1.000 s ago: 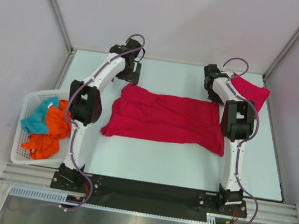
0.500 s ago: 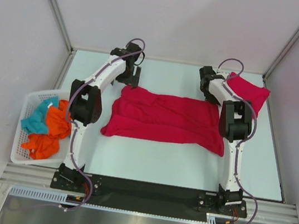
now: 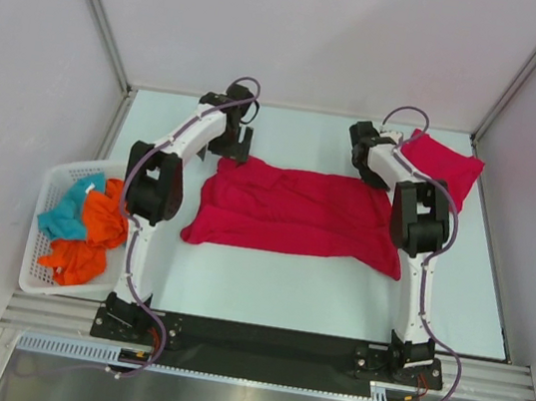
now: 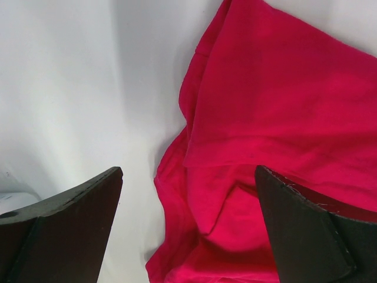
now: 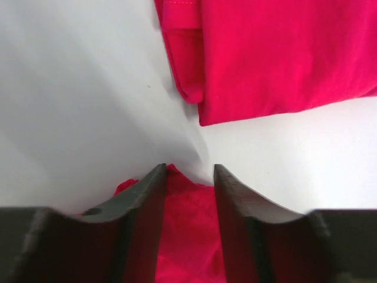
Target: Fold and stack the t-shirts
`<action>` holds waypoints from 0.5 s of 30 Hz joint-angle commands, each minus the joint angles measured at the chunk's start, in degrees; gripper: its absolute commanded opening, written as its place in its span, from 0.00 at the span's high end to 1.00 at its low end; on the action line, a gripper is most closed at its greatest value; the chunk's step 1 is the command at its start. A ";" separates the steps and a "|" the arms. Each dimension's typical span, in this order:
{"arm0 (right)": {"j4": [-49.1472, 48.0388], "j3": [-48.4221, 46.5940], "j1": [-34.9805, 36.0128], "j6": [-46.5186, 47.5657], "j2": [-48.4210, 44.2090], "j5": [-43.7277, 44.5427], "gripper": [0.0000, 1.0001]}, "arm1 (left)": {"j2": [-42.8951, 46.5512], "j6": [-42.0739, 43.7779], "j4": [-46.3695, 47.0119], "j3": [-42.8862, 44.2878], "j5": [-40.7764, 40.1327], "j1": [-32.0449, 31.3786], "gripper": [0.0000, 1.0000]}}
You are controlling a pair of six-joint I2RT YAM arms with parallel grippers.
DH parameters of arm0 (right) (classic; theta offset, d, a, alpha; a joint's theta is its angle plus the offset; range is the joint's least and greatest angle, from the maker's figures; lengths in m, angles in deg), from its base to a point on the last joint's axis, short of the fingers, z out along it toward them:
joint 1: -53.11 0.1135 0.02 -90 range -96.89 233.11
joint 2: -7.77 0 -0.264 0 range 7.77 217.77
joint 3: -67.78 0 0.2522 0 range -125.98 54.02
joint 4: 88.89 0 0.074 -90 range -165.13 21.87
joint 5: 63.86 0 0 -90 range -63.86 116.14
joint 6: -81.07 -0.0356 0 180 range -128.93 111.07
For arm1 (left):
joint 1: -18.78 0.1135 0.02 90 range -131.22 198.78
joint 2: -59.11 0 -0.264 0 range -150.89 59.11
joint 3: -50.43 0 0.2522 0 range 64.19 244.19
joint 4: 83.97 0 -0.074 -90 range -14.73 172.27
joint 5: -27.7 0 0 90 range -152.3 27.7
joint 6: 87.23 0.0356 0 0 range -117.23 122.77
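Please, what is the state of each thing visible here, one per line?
Middle t-shirt: laid out flat, wrinkled.
Second t-shirt: folded, at far right corner.
Basket: holds crumpled orange and teal cloths.
Left hand: open wide, above the shirt's edge, holding nothing.
Right hand: half closed, red cloth between fingers; grip unclear.

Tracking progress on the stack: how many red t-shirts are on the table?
2. The spread t-shirt lies mid-table; the folded t-shirt sits at the far right. Cloths in the basket could hide more.
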 commanded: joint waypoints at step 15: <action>-0.28 1.51 0.25 1.74 -5.06 -0.83 0.87 | 2.12 -0.93 3.04 -2.91 2.54 -0.24 0.10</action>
